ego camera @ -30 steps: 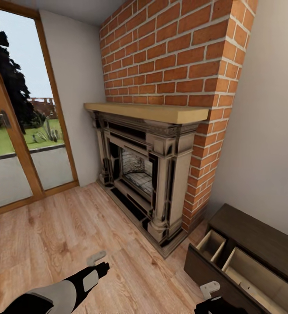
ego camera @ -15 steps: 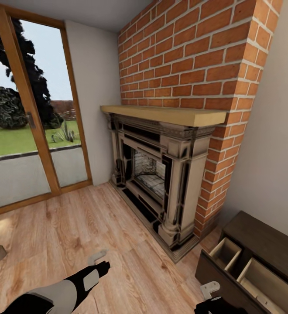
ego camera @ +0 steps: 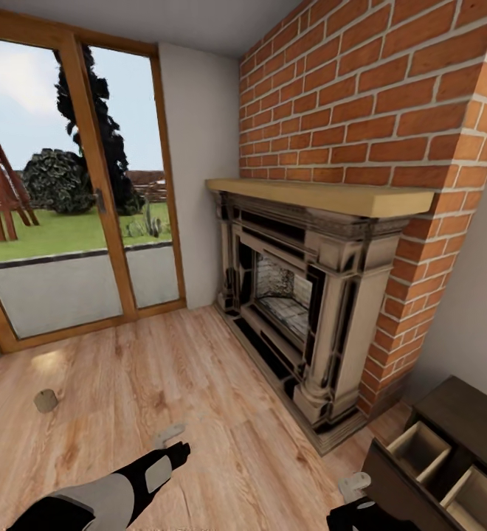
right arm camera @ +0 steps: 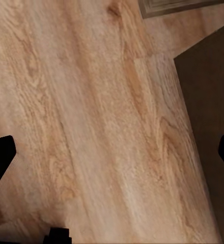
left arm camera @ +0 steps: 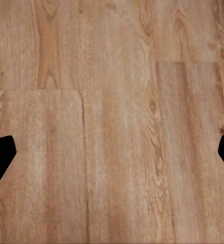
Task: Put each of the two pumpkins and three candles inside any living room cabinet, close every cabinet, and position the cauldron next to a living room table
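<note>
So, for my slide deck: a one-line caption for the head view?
Candle on wood floor near glass doors; open-drawered cabinet right of the brick fireplace.

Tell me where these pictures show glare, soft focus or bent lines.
Head view: a pale sunlit patch on the light wooden plank floor before the glass patio door, near the small tan stubby candle; the red brick chimney leans from wide-angle distortion. Left wrist and right wrist views: floor grain looks soft, evenly lit, without hard shadows.
</note>
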`<state>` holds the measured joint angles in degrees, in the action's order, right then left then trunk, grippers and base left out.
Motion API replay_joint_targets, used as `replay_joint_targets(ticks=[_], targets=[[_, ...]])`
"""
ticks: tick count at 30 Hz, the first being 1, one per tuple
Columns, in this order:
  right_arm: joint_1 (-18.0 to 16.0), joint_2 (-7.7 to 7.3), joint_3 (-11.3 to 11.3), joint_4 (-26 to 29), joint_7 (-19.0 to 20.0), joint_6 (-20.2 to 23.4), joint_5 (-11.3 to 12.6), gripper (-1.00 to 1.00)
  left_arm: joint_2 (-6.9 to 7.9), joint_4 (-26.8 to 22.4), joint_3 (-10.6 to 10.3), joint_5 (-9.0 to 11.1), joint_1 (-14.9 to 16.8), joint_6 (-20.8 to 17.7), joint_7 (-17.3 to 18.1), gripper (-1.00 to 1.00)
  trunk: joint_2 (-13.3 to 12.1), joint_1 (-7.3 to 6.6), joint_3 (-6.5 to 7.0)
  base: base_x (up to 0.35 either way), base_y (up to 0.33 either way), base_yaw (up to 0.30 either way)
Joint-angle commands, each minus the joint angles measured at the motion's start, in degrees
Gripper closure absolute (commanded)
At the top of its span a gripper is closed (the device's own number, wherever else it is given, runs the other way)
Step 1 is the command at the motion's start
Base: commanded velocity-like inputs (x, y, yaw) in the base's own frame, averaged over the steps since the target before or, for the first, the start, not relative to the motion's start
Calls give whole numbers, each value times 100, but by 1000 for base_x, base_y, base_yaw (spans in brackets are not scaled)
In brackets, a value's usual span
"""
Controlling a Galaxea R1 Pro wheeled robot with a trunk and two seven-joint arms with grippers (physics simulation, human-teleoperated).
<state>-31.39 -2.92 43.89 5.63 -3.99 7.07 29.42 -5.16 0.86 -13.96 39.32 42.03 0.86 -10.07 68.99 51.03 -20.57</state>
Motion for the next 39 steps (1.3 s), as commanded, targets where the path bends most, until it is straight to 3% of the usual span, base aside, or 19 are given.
replay_joint_targets(ticks=[1,20,39], targets=[[1,-7,46,26,-36,42,46,-100,-15,11,-50,41,7,10,-14,-100,4,0,-7,0,0,293],[1,-10,48,19,-36,22,37,-100,-64,33,-47,36,7,2,-11,-100,4,0,9,0,0,285],[1,-51,58,17,-32,14,28,-100,-73,46,-45,37,7,10,-12,-100,4,0,81,0,0,123]])
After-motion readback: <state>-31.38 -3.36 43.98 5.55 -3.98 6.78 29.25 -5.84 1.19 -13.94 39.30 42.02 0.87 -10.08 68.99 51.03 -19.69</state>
